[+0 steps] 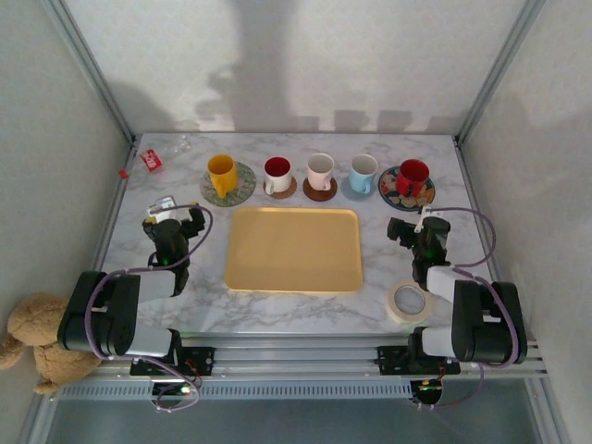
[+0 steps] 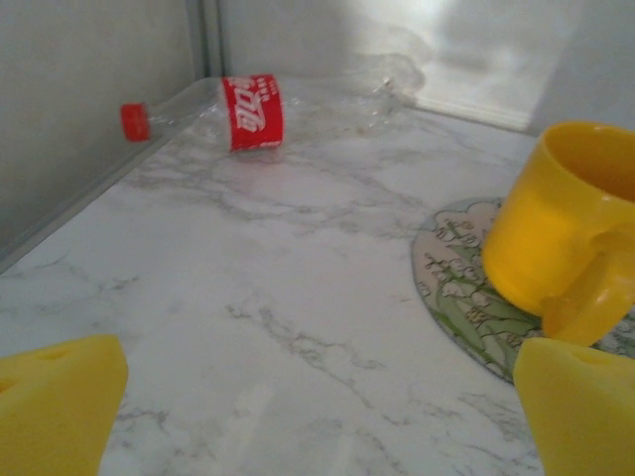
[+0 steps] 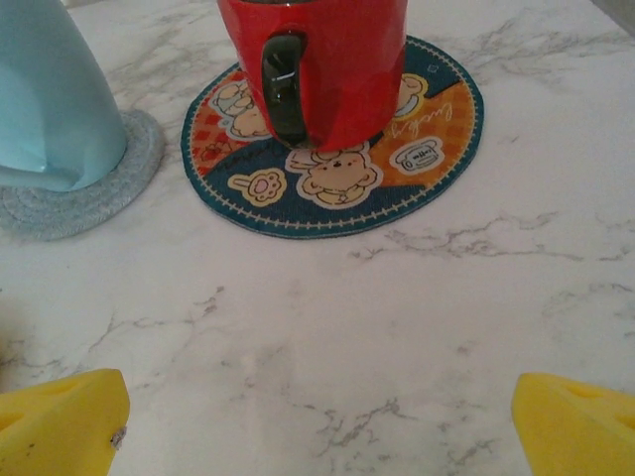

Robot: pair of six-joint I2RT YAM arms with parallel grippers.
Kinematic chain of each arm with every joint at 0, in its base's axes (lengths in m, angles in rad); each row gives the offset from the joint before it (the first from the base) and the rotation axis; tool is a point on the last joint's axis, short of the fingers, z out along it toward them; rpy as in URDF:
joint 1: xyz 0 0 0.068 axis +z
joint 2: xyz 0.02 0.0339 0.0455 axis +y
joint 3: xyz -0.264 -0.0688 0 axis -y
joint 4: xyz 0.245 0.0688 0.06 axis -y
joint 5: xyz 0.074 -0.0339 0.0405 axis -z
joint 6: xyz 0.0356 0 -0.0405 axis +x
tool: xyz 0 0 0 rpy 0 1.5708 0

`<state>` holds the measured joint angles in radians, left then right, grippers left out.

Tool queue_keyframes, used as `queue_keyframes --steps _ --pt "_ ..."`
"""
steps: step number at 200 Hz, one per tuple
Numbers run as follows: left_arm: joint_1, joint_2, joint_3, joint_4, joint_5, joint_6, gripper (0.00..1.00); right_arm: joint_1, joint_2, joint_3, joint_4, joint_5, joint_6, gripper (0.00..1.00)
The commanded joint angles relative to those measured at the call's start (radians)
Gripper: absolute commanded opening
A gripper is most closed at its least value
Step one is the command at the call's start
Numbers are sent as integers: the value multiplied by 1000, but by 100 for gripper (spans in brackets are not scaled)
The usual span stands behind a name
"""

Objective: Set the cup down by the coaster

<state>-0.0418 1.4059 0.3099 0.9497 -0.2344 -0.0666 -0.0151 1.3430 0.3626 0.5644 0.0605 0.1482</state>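
Several cups stand in a row at the back of the table, each on its own coaster. From left to right they are a yellow cup, a white cup with a red inside, a pale pink cup, a light blue cup and a red cup. My left gripper is open and empty, short of the yellow cup on its green floral coaster. My right gripper is open and empty, just in front of the red cup on its cartoon coaster.
A yellow tray lies mid-table between the arms. A tape roll sits near the right arm. An empty plastic bottle lies in the back left corner. A teddy bear sits off the table at the left.
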Motion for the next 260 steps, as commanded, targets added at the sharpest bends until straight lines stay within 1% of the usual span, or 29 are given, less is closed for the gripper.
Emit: queue_keyframes --steps 1,8,20,33,39,61,67,83,95,104,113,118,124,141,160,167,260 --pt "38 34 -16 151 79 41 100 3 29 25 116 28 -18 99" --pt "50 51 1 131 105 35 100 1 42 27 141 23 -24 99" --pt "56 77 14 126 130 40 100 1 63 45 121 4 -31 99" --pt "56 99 4 165 143 46 100 1 75 51 122 -14 -38 99" --pt "60 93 1 158 151 42 100 1 77 48 125 -19 -39 99" --pt "72 95 -31 216 182 37 100 1 99 39 166 -46 -49 99" --pt "74 95 -36 224 189 37 100 1 100 46 153 -57 -54 99" --pt "77 102 -59 265 187 32 100 0 111 47 162 -96 -70 99" --pt "78 134 -97 371 161 21 100 3 121 46 174 -119 -80 99" --pt "80 120 -87 328 150 13 100 3 130 47 182 -131 -86 99" --pt "80 132 -93 357 148 14 100 8 140 50 188 -143 -95 99" --pt "80 124 -88 331 149 14 100 10 147 53 189 -144 -101 99" --pt "80 130 -91 354 147 14 100 17 154 55 193 -140 -108 99" --pt "80 128 -88 345 147 14 100 35 166 55 194 -125 -128 99" --pt "79 127 -89 341 147 14 100 53 192 38 250 -76 -131 99" --pt "79 128 -89 344 147 14 100 54 188 42 237 -71 -131 99" --pt "79 128 -89 341 147 14 100 58 191 41 241 -68 -133 99"
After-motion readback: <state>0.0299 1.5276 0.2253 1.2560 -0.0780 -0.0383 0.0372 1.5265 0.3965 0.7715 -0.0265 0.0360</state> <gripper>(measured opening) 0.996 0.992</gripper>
